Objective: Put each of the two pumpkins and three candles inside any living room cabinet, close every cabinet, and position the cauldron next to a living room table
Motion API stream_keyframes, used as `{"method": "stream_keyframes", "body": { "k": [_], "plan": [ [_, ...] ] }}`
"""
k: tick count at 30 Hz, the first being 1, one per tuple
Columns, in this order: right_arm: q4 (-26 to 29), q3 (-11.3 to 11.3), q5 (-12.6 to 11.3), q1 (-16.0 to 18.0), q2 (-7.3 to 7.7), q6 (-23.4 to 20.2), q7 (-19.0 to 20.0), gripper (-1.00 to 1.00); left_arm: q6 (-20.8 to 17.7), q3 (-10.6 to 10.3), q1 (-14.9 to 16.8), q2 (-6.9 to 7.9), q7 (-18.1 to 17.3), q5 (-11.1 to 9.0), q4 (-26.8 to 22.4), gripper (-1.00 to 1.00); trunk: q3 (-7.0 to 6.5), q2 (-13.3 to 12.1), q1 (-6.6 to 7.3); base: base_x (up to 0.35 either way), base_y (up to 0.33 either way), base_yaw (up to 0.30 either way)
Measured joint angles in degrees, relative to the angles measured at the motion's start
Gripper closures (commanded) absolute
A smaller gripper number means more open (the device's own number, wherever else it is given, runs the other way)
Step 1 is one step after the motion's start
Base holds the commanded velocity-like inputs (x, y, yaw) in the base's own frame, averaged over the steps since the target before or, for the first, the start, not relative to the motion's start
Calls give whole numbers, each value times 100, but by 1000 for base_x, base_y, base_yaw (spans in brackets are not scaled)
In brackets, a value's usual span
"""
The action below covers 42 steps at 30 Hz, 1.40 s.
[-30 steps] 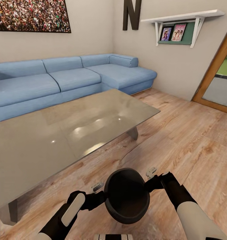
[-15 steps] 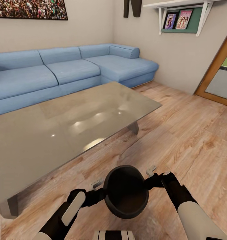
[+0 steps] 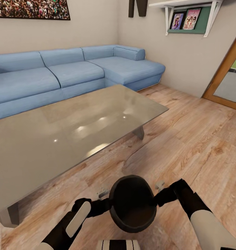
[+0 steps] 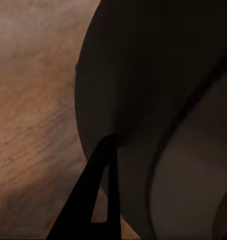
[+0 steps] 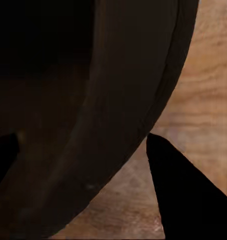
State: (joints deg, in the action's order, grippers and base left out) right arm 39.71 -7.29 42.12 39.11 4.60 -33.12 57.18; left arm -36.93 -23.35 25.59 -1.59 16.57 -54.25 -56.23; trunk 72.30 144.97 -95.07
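The black cauldron [image 3: 132,203] hangs just above the wooden floor, mouth up, empty, between my two arms. My left gripper [image 3: 105,205] is shut on its rim on one side and my right gripper [image 3: 158,198] is open around it on the opposite side. In the left wrist view a dark finger [image 4: 96,195] lies against the cauldron's wall [image 4: 158,75]. The right wrist view has the cauldron's wall [image 5: 93,100] passing between two fingers [image 5: 183,200]. The grey glass-topped table [image 3: 62,139] stands just beyond the cauldron, its near edge a short way off. Pumpkins, candles and cabinet are out of view.
A blue corner sofa [image 3: 79,74] runs along the wall behind the table. A white wall shelf with pictures [image 3: 187,17] hangs at the upper right, and a wood-framed door [image 3: 225,80] is at the far right. Wooden floor [image 3: 201,139] lies to the right of the table.
The head camera tilted down a second ago. Since half a second ago the cauldron and both grippers have sunk a little and come slightly closer to me.
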Motion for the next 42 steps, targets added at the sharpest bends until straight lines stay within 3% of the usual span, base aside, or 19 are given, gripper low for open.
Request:
{"method": "stream_keyframes", "body": {
  "k": [1, 2, 3, 4, 6, 9, 11, 14, 16, 18, 19, 20, 21, 42],
  "plan": [
    [-1, 2, 33, -1, 11, 10, 371, -100, -99, 134, -1, -2, -10, -119, 115, 100, 0, 0, 0, 0, 0, 0],
    [-3, 4, 82, 0, 14, 58, 973, -100, -180, 276, 3, 4, 14, 30, 140, 100, 0, 0, 0, 0, 0, 0],
    [-1, 4, -13, -2, 10, -5, 1231, -100, 187, 278, 1, 0, 8, 25, 360, 100, 0, 0, 0, 0, 0, 0],
    [1, 4, -22, -2, 10, -11, 1243, -100, 260, 294, 3, 2, 6, -61, 415, 100, 0, 0, 0, 0, 0, 0],
    [2, 4, -22, -2, 10, -13, 1244, -100, 262, 299, 3, 2, 5, 141, 285, 100, 0, 0, 0, 0, 0, 0],
    [1, 4, -22, -2, 10, -16, 1245, -100, 254, 301, 4, 2, 15, 176, 35, 100, 0, 0, 0, 0, 0, 0],
    [2, 4, -22, -2, 10, -19, 1245, -100, 276, 292, 2, 0, -4, 44, -144, 100, 0, 0, 0, 0, 0, 0],
    [3, -1, -73, 2, 10, -63, 1257, -100, 262, 293, 2, 2, 4, 225, -598, 100, -1, 0, 1, 0, 0, 0],
    [2, 4, -23, -2, 10, -25, 1243, -100, 257, 297, 4, 3, 252, 151, -816, 100, 0, 0, 0, 0, 0, 0],
    [2, 7, -44, 0, 13, -37, 1247, -100, 263, 301, 1, 3, 181, 147, -887, 100, 0, 0, 0, 0, 0, 0],
    [3, 2, -27, 0, 11, -26, 1244, -100, 258, 298, 3, 2, 197, 161, -912, -100, 0, 0, 0, 0, 0, 0],
    [2, 4, -21, -3, 11, -25, 1245, -100, 294, 292, 4, 0, 19, 3, -926, -100, 0, 0, 0, 0, 0, 0],
    [2, 4, -23, -3, 10, -24, 1245, -100, 300, 291, 4, 0, 4, -25, -937, -100, 0, 0, 0, 0, 0, 0],
    [0, 4, -23, -2, 10, -21, 1241, -100, 291, 286, 4, 0, 3, -34, -961, -100, 0, 0, 0, 0, 0, 0]
  ]
}}
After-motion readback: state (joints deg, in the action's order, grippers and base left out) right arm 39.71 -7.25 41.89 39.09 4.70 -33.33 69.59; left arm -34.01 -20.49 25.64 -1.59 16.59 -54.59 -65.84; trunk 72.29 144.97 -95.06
